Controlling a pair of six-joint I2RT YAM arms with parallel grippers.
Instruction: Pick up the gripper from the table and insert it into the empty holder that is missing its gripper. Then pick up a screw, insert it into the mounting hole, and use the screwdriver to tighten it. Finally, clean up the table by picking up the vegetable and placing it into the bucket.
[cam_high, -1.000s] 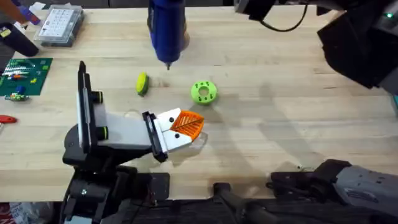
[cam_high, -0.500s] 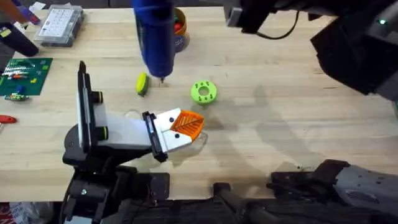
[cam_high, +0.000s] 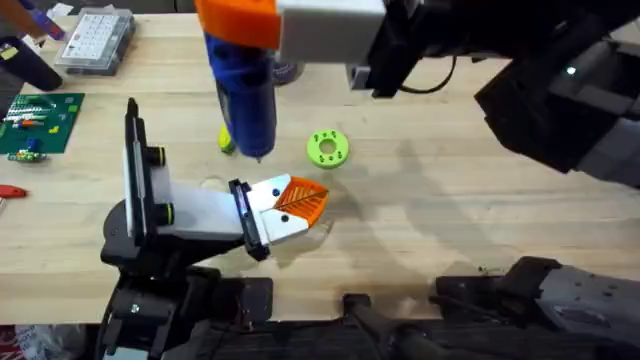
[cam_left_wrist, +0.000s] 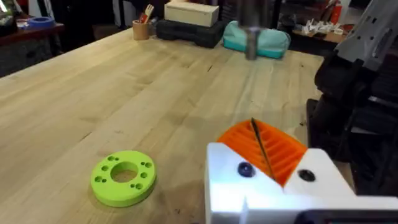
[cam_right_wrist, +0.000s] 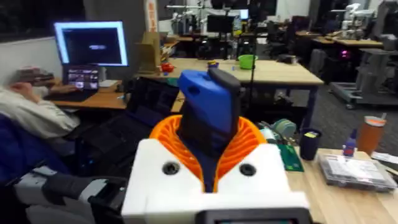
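overhead, right gripper clamps the screwdriver.

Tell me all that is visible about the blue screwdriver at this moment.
The screwdriver is a thick blue cylinder, plastic by its look, held off the table in the right gripper, whose orange ribbed pads clamp its upper body. It hangs roughly upright, tip down, near the vegetable and the lime-green ring.

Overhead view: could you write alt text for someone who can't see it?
The right gripper carries the blue screwdriver tip-down above a wooden table, near a lime-green ring. The left gripper rests low beside them.
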